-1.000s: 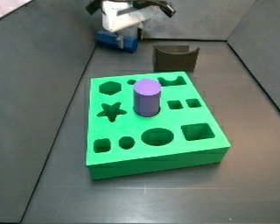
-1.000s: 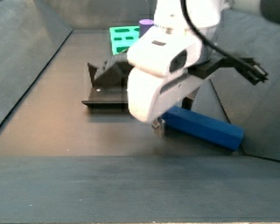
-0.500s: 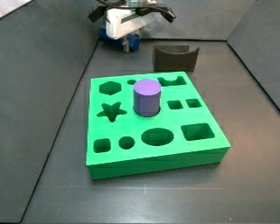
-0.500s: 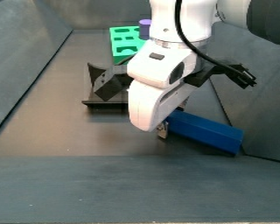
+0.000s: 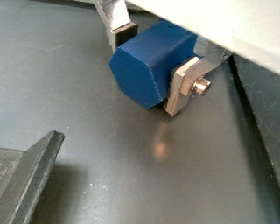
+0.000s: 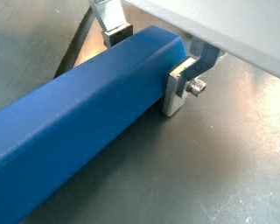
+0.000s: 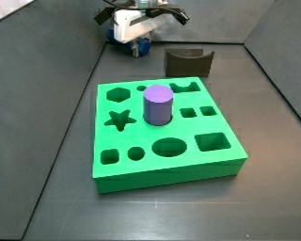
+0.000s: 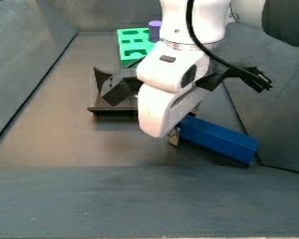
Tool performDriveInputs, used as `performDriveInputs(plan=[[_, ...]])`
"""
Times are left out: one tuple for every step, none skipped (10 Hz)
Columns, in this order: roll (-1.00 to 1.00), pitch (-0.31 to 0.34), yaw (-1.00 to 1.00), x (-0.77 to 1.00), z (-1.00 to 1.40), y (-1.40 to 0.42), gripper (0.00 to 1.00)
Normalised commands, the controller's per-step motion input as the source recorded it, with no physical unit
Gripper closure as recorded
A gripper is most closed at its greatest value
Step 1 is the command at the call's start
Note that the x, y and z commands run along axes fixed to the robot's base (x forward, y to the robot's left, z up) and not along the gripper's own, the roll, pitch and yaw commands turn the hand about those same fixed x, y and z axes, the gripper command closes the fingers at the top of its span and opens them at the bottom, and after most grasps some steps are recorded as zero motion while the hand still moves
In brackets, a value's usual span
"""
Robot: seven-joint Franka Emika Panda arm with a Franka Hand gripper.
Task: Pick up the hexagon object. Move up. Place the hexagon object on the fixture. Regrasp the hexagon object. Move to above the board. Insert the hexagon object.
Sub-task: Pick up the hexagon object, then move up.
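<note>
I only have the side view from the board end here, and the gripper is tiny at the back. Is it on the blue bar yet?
Observer: Yes. In a wrist view the gripper has a silver finger on each side of the blue bar.
Operator: Which part of the bar?
Observer: Near one end; the rest of the bar runs out long from the fingers.
Operator: Is the fixture free?
Observer: Yes, in a side view the fixture holds nothing.

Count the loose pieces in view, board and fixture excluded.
2. The blue hexagon bar lies on the floor between the end effector fingers. The purple cylinder stands in the green board. The arm may hide others.
</note>
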Motion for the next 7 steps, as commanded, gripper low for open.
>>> performDriveInputs(plan=[[0.00,0.000,0.00,0.00,0.00,0.00,1.00],[0.00,0.000,0.00,0.00,0.00,0.00,1.00],[0.00,0.000,0.00,0.00,0.00,0.00,1.00],[0.00,0.000,0.00,0.00,0.00,0.00,1.00],[0.00,0.000,0.00,0.00,0.83,0.00,1.00],[0.00,0.011,-0.01,0.00,0.80,0.00,1.00],[0.01,0.029,-0.01,-0.01,0.73,0.01,1.00]])
